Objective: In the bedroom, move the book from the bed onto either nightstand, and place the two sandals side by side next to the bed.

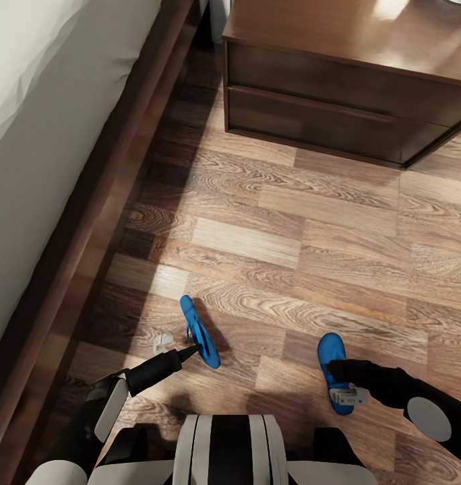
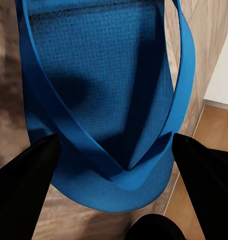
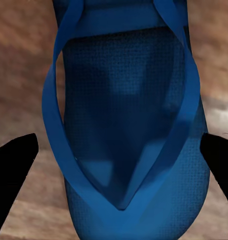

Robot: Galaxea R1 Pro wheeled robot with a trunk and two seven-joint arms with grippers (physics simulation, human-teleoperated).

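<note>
Two bright blue sandals are on the wood floor beside the bed point(image 1: 35, 114). The left sandal point(image 1: 199, 335) stands tilted on its edge, and my left gripper point(image 1: 193, 349) is shut on it. In the left wrist view its black fingers point(image 2: 29, 175) press both sides of the sandal's toe end point(image 2: 104, 75). The right sandal point(image 1: 333, 357) lies flat. My right gripper point(image 1: 335, 374) hovers over it, open, with its fingers point(image 3: 14, 165) spread wider than the sole point(image 3: 129, 115). The nightstand point(image 1: 338, 101) stands ahead. The book is out of view.
The bed's dark wooden frame point(image 1: 106, 202) runs along the left. Bare plank floor point(image 1: 291, 229) lies between the sandals and the nightstand. A small pale part of my left gripper shows just left of the left sandal.
</note>
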